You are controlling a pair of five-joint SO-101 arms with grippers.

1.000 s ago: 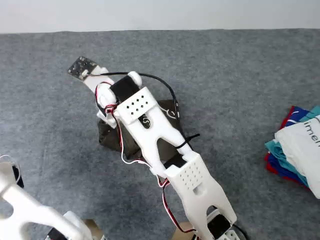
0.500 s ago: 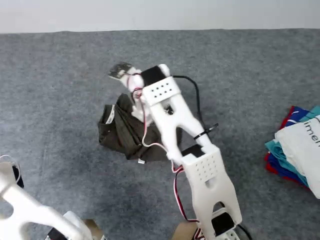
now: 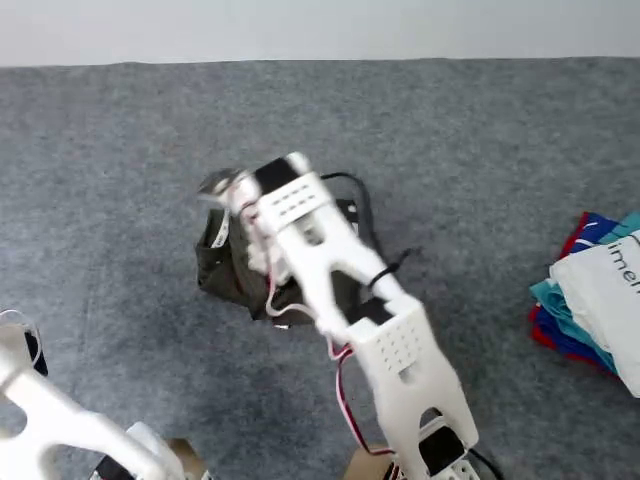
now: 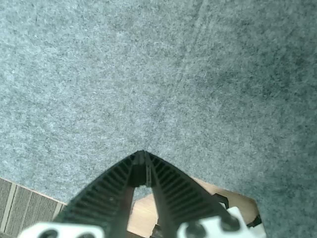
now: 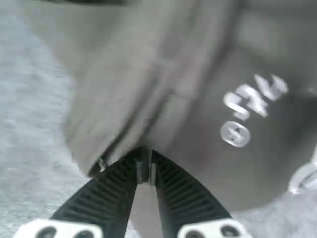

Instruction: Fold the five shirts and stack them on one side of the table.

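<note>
Currently the right gripper (image 5: 143, 166), jaws closed tip to tip, sits at a fold of the crumpled dark olive shirt (image 3: 225, 265), centre-left in the high view; a pinch of the fabric cannot be confirmed. Meanwhile the left gripper (image 4: 143, 166), jaws also closed, hangs over the grey felt table cover (image 4: 148, 74). At the right edge lies the folded multicoloured shirt stack (image 3: 595, 300).

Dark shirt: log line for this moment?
right gripper shut on dark shirt | left gripper shut over mat | folded stack lies apart
</note>
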